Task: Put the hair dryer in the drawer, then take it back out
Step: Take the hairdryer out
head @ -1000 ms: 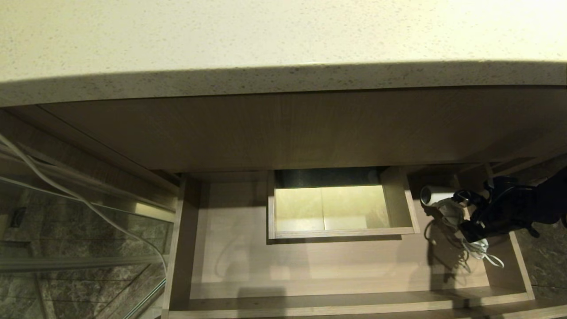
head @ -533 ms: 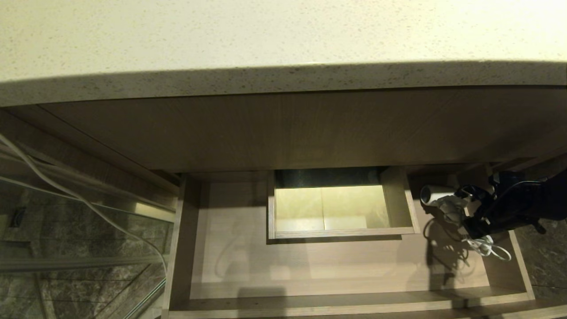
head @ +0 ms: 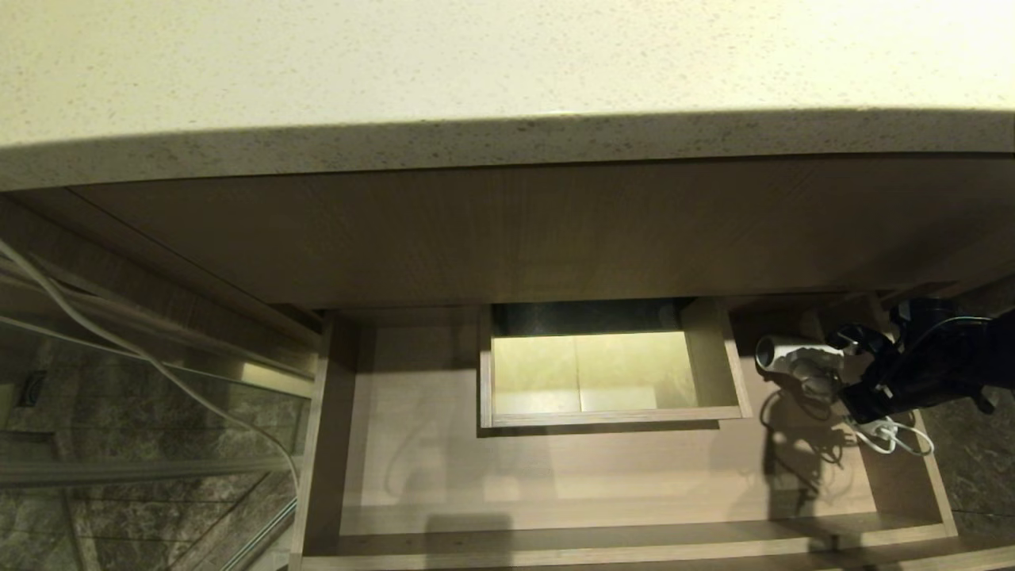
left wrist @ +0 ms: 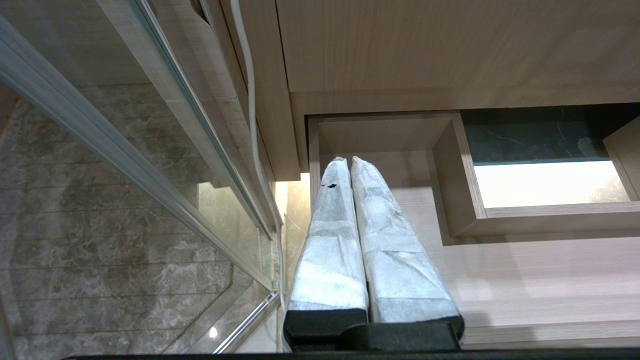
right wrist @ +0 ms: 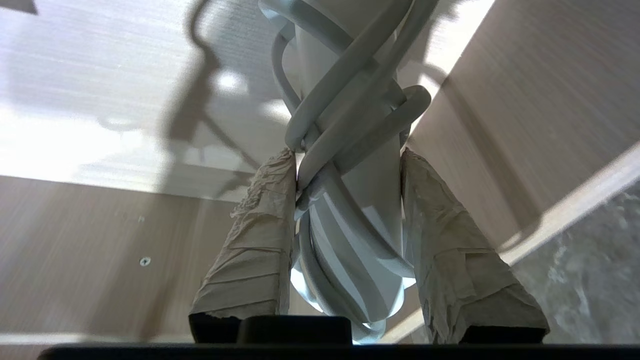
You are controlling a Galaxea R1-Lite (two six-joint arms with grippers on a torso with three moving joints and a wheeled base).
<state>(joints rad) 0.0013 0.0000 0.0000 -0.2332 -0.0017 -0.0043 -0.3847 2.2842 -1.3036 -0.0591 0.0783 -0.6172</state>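
While the right end effector (head: 852,373) is clamped on the hair dryer (head: 793,361) by its cord-wrapped handle, both taped fingers (right wrist: 260,240) press against the wound white cord (right wrist: 350,100). That puts the dryer up over the right end of the open drawer (head: 555,476), barrel pointing left, with loose cord loops dangling by the drawer's right wall. Left end effector (left wrist: 346,165) is squeezed fully closed with nothing in it, hanging over the drawer's left end. Speckled tabletop (head: 476,63) sits above all this.
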